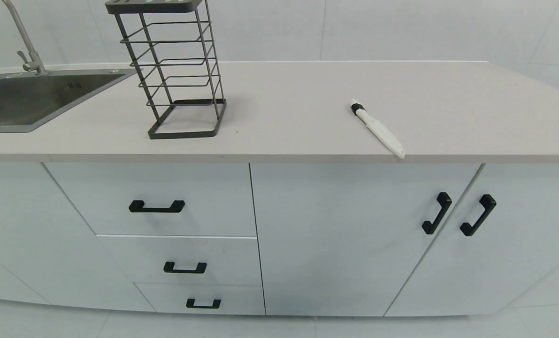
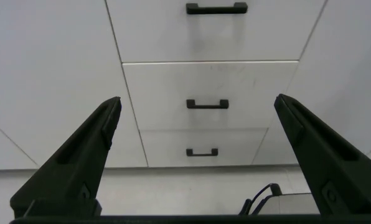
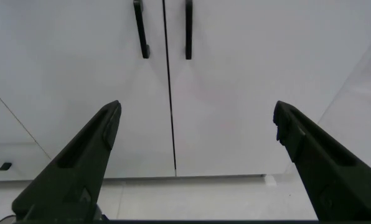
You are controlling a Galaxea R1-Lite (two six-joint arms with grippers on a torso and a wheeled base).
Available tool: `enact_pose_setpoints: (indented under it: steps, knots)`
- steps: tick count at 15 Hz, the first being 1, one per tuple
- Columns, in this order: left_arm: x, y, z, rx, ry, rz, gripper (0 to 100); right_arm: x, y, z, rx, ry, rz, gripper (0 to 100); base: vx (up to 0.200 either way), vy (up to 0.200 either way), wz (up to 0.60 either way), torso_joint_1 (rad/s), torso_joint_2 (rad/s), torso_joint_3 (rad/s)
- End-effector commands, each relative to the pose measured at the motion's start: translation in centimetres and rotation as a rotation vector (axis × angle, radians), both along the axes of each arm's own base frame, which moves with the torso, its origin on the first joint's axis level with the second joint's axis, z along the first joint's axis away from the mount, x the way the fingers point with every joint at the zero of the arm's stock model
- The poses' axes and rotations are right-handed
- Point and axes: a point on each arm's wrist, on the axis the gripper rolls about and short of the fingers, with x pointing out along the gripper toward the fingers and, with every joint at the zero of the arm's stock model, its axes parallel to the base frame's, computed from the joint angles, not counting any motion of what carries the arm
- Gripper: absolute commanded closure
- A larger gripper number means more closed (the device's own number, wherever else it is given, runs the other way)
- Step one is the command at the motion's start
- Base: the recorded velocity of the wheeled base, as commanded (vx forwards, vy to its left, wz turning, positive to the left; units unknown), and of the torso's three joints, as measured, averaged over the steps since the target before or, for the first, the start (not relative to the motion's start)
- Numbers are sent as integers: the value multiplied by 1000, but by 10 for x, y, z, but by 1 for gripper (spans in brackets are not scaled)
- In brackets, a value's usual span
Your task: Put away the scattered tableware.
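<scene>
A white knife [image 1: 379,128] with a black band near its handle end lies on the beige countertop [image 1: 307,103], its tip at the front edge. A black wire rack [image 1: 176,70] stands upright on the counter to the left of it, near the sink. My left gripper [image 2: 198,109] is open, low down and facing the white drawers [image 2: 207,93]. My right gripper [image 3: 195,109] is open too, facing the white cabinet doors [image 3: 167,112]. Nothing is between either pair of fingers.
A steel sink [image 1: 30,96] with a tap [image 1: 26,40] sits at the counter's far left. Below the counter are three drawers with black handles [image 1: 157,206] and two doors with black handles [image 1: 457,213]. A tiled wall backs the counter.
</scene>
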Motion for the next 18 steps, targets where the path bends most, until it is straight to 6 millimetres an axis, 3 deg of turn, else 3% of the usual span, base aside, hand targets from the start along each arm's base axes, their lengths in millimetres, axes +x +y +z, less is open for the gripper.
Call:
enact_pose_setpoints:
  steps: [1, 5, 15, 18]
  knots:
    - [0, 0, 0, 0, 1, 1, 0, 0, 0, 0, 0, 3, 1, 0, 0, 0, 0, 0, 0, 0]
    - [0, 0, 0, 0, 0, -1, 0, 0, 0, 0, 0, 3, 1, 0, 0, -150, 0, 5, 2, 1]
    - [0, 0, 0, -2, 1, -1, 0, 0, 0, 0, -2, 3, 1, 0, 0, 0, 0, 0, 0, 0]
    - [0, 0, 0, -2, 1, -1, 0, 0, 0, 0, 0, 1, 1, 0, 0, 0, 0, 150, -211, -90]
